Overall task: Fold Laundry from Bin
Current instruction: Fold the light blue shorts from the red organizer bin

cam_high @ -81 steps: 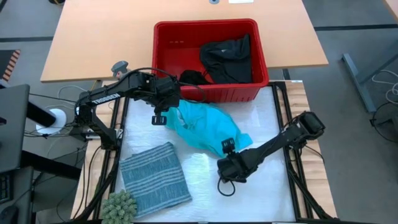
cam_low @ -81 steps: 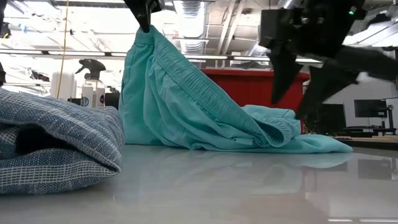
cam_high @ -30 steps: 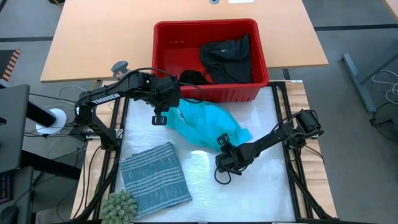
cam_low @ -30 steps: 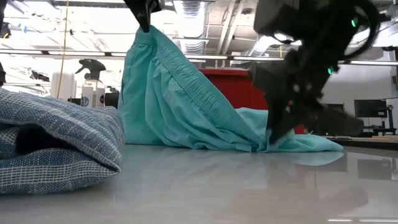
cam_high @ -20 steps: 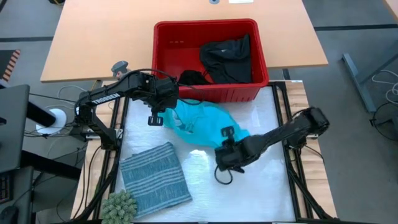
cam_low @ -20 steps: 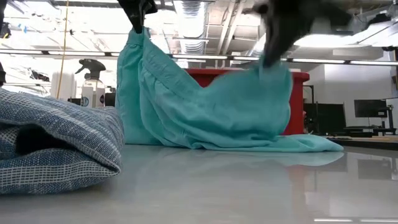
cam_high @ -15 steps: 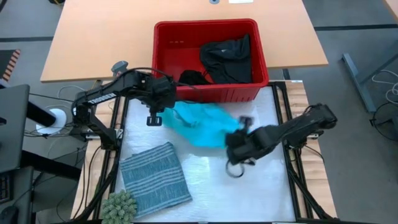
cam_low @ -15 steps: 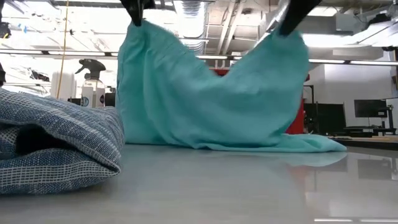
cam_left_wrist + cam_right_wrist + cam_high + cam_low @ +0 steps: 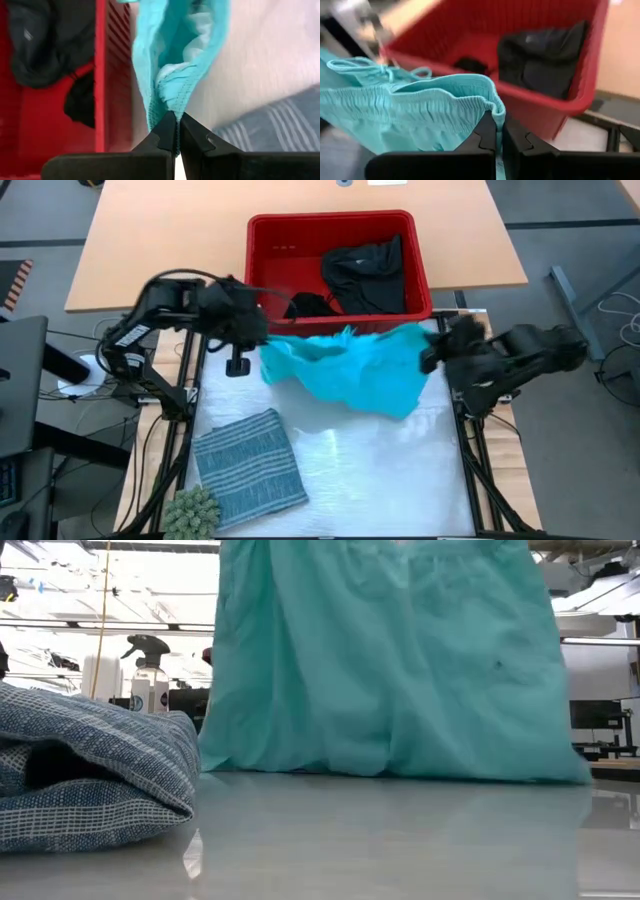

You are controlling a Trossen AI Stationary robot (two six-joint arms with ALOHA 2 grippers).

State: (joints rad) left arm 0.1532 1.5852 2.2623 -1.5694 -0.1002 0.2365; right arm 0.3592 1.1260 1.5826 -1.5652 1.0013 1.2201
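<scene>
We see a pale, glossy surface [image 9: 380, 470] with the folded blue-grey striped garment [image 9: 248, 464] lying flat at its near left, a small green spiky object [image 9: 191, 511] touching that garment's near corner. On the wooden surface [image 9: 160, 250] beyond stands the red bin [image 9: 265, 260].

Overhead, table-level and two wrist views, all sharing the turquoise garment [image 9: 345, 370].

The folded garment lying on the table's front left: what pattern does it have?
Blue-grey with thin pale stripes; the folded garment shows best in the high view.
</scene>
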